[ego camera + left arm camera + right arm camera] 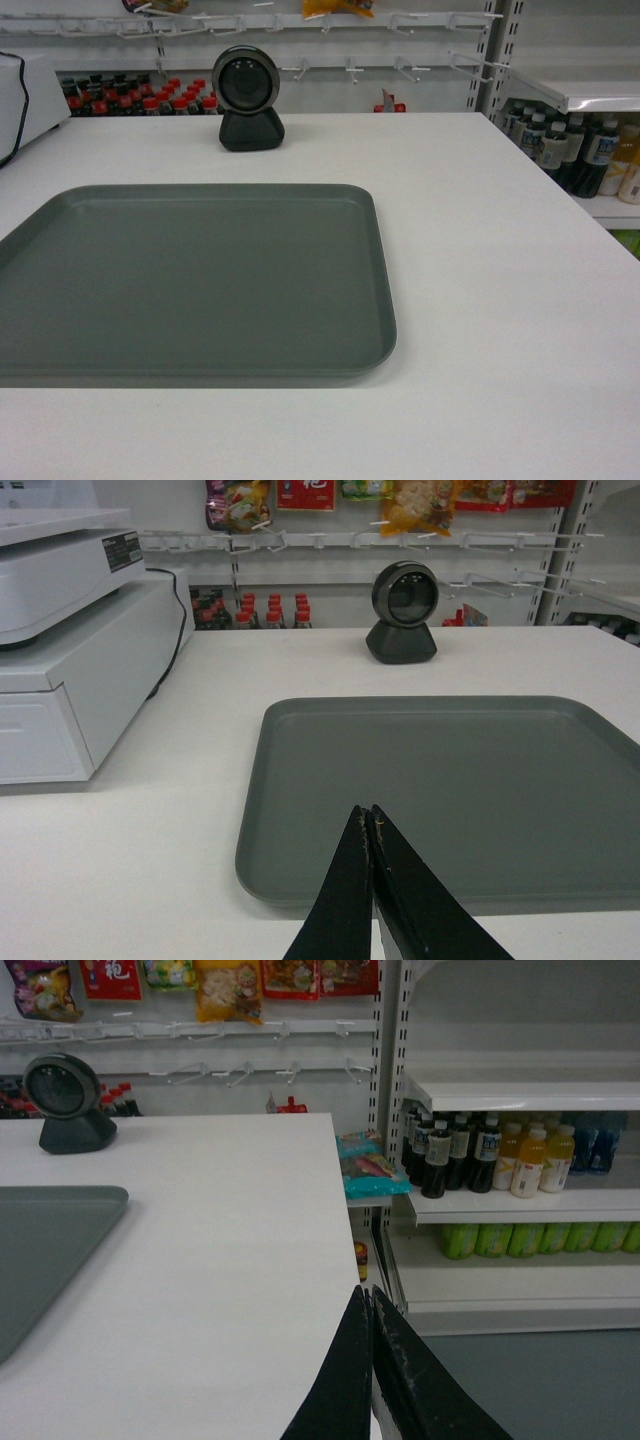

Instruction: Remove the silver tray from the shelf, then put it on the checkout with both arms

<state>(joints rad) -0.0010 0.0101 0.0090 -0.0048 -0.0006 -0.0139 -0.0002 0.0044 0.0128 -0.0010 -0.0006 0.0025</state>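
The silver tray (200, 280) lies flat on the white checkout (500, 300), left of centre and in front of the round black camera (248, 95). No gripper touches it. In the left wrist view my left gripper (367, 815) is shut and empty, its tips hovering over the near edge of the silver tray (450, 790). My right gripper (367, 1295) is shut and empty too, at the checkout's (220, 1260) right edge, well right of the tray's corner (40, 1250). Neither gripper shows in the head view.
A white cash register (60, 650) stands at the checkout's left end. To the right are store shelves with bottles (480, 1155) and a bare white shelf board (520, 1090) above them. Pegs with snack bags (410, 505) hang behind the camera (402, 610).
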